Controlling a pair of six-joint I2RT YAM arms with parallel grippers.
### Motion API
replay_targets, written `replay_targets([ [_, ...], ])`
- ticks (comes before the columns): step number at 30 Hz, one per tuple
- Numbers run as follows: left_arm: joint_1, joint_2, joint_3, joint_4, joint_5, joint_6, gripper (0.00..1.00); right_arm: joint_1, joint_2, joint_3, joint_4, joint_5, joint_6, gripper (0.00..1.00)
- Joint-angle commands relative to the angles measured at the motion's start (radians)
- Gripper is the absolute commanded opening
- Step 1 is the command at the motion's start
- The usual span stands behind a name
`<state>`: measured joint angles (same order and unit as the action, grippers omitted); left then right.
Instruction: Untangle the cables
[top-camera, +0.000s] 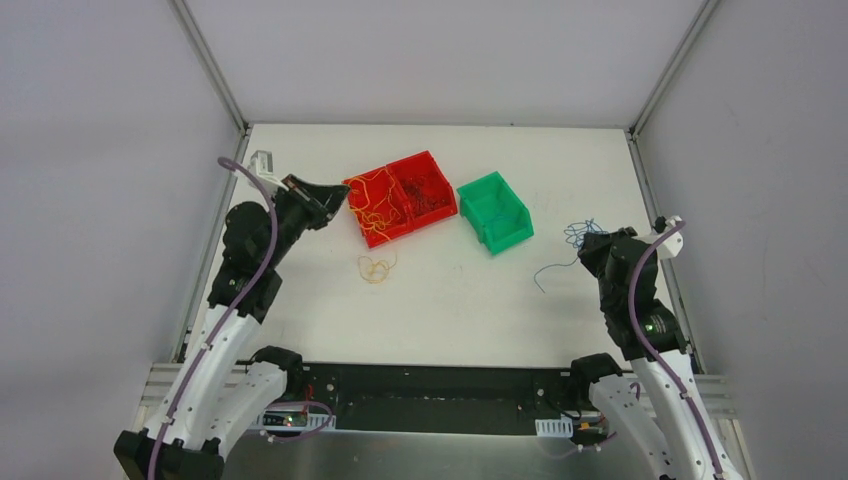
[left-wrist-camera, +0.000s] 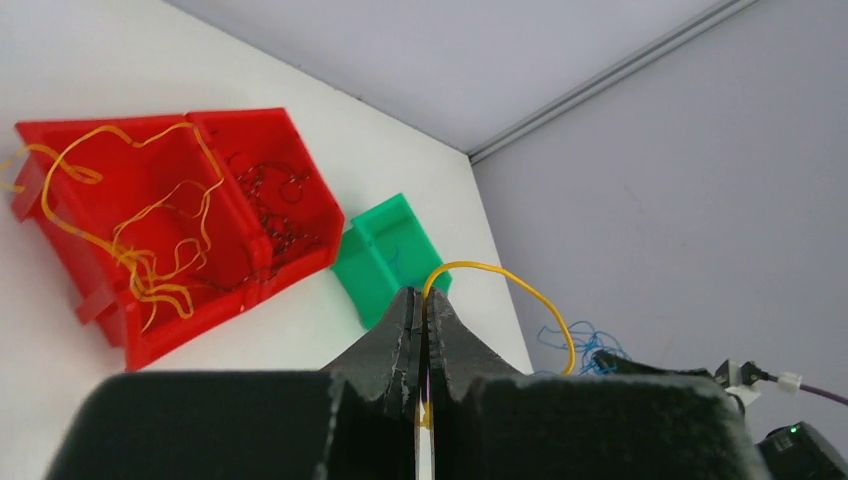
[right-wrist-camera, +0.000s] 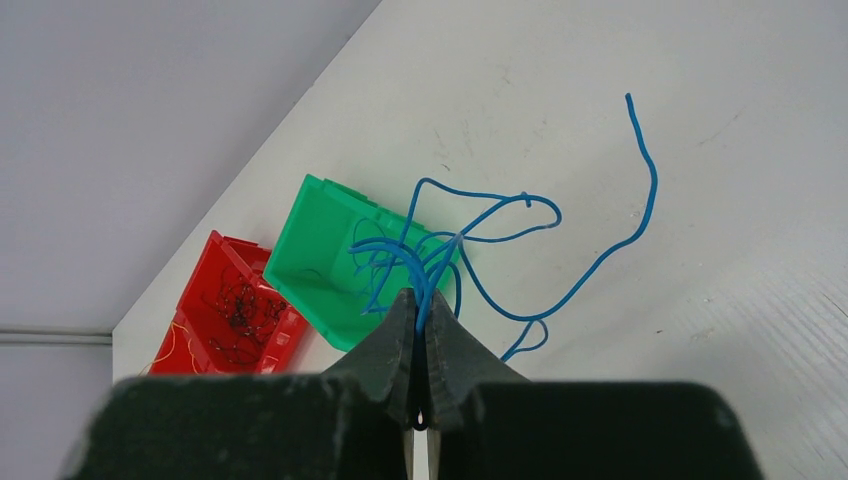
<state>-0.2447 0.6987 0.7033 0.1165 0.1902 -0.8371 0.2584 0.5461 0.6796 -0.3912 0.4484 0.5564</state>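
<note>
The left fingers (left-wrist-camera: 421, 312) are pressed shut on one yellow wire (left-wrist-camera: 505, 275) that arcs from their tip. I judge it is held up for dropping into the red bin (left-wrist-camera: 180, 335) just ahead of them, where other yellow wires lie. A yellow loop (top-camera: 375, 268) lies on the desk (top-camera: 450, 310) beside those fingers. The next red bin (left-wrist-camera: 298, 268) holds dark wires (left-wrist-camera: 270, 200). The right fingers (right-wrist-camera: 424, 305) are clamped shut on a bunch of blue wires (right-wrist-camera: 480, 232) — likely bound for the green bin (right-wrist-camera: 310, 230) just beyond their tip.

A lab test cell. Grey walls (top-camera: 90, 150) and metal posts (top-camera: 212, 62) box a white table (top-camera: 450, 300), bins (top-camera: 508, 237) at twelve o'clock.
</note>
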Motion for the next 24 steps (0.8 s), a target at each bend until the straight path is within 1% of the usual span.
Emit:
replay_targets([
  [1, 0.004, 0.115, 0.216, -0.024, 0.046, 0.029, 0.0, -0.003, -0.005, 0.007, 0.042, -0.011, -0.017, 0.0],
  [3, 0.004, 0.165, 0.292, -0.069, 0.026, 0.054, 0.0, -0.003, -0.005, 0.009, 0.042, -0.008, -0.018, 0.0],
  [9, 0.004, 0.31, 0.422, -0.077, -0.026, 0.104, 0.0, -0.003, 0.0, 0.01, 0.042, -0.012, -0.017, 0.0],
  [15, 0.005, 0.523, 0.622, -0.086, 0.034, 0.116, 0.0, -0.004, 0.008, 0.01, 0.046, -0.016, -0.016, 0.0],
  [17, 0.005, 0.564, 0.676, -0.1, 0.016, 0.122, 0.0, -0.004, 0.006, 0.01, 0.045, -0.014, -0.016, 0.0],
  [20, 0.005, 0.595, 0.702, -0.101, -0.025, 0.16, 0.0, -0.003, 0.004, 0.007, 0.045, -0.018, -0.015, 0.0],
  [24, 0.005, 0.603, 0.701, -0.101, -0.098, 0.249, 0.0, -0.003, 0.008, 0.006, 0.051, -0.03, -0.012, 0.0],
])
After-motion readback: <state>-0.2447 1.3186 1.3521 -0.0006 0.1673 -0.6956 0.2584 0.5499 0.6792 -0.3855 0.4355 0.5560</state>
